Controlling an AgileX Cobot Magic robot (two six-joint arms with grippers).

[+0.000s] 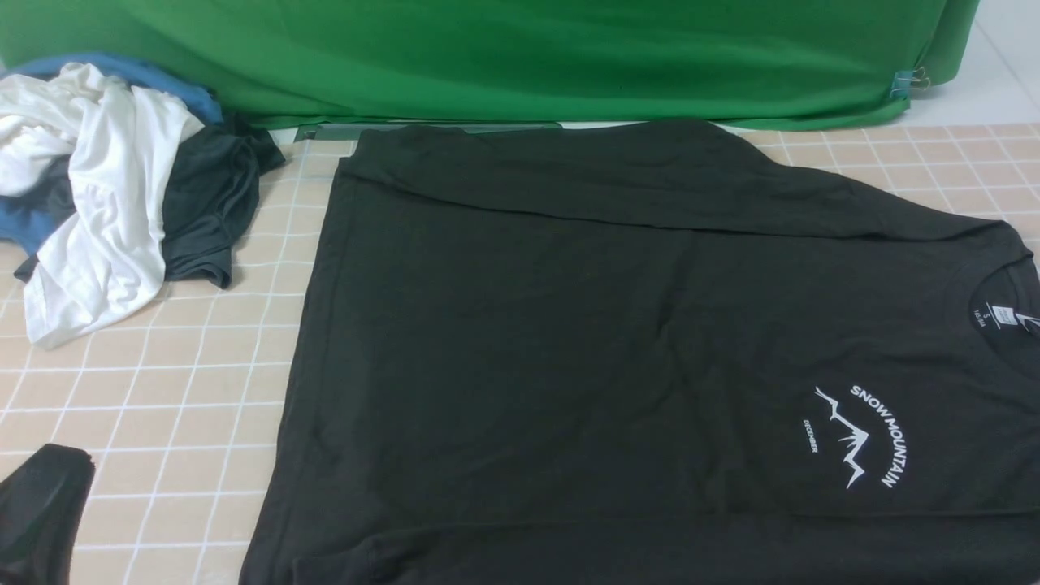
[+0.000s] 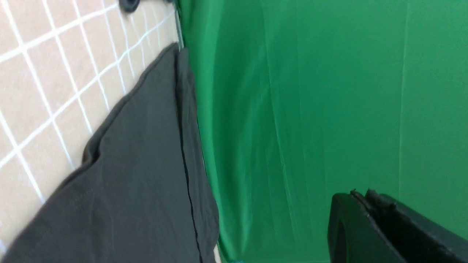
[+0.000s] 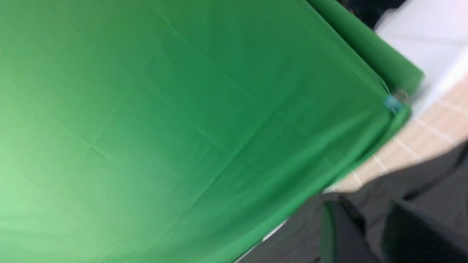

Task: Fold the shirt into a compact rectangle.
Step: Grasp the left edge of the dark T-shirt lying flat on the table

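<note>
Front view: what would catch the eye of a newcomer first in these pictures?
The large black shirt fills the middle and right of the tiled table, with its white mountain print near the collar on the right. A green cloth hangs behind, and a heap of clothes lies at the far left.

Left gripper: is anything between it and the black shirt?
Nothing visible does. In the front view, only bare tiled table separates the left gripper from the shirt and its left edge. The heap of clothes lies at the far left, apart from the shirt.
</note>
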